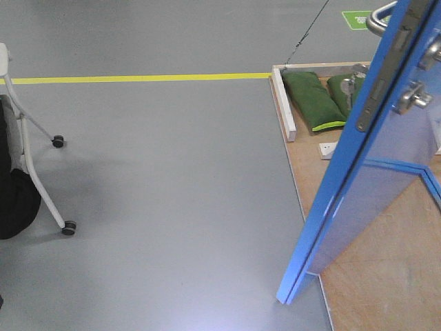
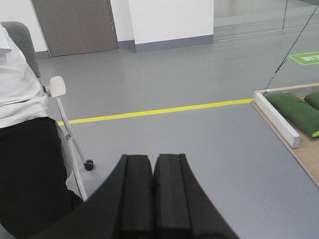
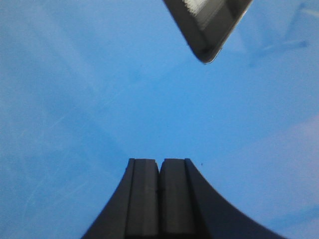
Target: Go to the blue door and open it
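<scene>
Close in, the left gripper (image 2: 152,160) hangs over the grey floor (image 2: 199,129) with its fingers pressed together on nothing. The right gripper (image 3: 159,163) is closed the same way, its tips facing the blue door (image 3: 75,99) at close range, with a blurred steel handle (image 3: 209,27) above them. In the front view the door stands ajar on the right, its bottom corner at the left edge of the wooden platform (image 1: 386,283). A dark latch plate (image 1: 386,76) runs along the door's edge. Beyond, two green bags (image 1: 310,100) lie in the platform's far left corner, and a yellow line (image 1: 138,78) crosses the floor.
</scene>
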{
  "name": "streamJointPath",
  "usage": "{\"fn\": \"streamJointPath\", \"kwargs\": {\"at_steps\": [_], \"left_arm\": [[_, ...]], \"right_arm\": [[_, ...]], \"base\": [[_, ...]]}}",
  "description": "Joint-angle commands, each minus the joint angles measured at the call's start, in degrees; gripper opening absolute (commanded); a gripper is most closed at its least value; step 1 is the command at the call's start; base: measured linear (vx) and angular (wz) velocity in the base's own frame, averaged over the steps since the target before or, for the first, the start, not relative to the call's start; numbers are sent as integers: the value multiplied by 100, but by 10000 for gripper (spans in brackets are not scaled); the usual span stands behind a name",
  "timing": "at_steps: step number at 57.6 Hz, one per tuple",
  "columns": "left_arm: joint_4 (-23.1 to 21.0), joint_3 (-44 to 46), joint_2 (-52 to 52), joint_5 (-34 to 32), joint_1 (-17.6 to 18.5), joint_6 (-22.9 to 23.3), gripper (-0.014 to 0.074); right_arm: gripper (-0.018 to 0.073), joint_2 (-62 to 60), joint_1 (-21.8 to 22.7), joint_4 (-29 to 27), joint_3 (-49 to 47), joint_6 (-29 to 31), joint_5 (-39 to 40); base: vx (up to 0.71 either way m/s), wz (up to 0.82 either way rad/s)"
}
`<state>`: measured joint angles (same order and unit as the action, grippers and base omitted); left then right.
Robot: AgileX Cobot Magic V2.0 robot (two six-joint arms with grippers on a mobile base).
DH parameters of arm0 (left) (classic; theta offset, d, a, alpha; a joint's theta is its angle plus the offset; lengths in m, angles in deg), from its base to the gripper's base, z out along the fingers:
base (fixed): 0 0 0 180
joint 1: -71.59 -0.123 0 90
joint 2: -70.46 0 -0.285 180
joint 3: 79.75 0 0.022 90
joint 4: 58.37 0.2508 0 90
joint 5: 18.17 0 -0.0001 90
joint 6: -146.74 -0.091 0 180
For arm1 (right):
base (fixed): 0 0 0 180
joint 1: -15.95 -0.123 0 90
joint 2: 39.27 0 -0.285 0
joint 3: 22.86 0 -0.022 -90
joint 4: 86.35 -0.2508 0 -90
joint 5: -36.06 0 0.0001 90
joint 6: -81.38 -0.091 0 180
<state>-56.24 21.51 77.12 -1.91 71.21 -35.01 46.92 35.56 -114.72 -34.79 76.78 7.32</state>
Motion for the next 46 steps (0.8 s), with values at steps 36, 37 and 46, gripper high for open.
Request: {"fn": "streamJointPath", "kwargs": {"at_steps": [36,37,46], "left_arm": [[-45,-26,-38,-494,14,14,70],[-45,-26,-38,-494,14,14,70],[-45,-26,-38,-494,14,14,70]], "right_arm": [[2,-42,-1085,-20,-213,80,361],[2,-42,-1085,-20,-213,80,361],[2,-42,-1075,-20,-213,80,361]], "base": [[0,0],[0,0],[0,0]]}}
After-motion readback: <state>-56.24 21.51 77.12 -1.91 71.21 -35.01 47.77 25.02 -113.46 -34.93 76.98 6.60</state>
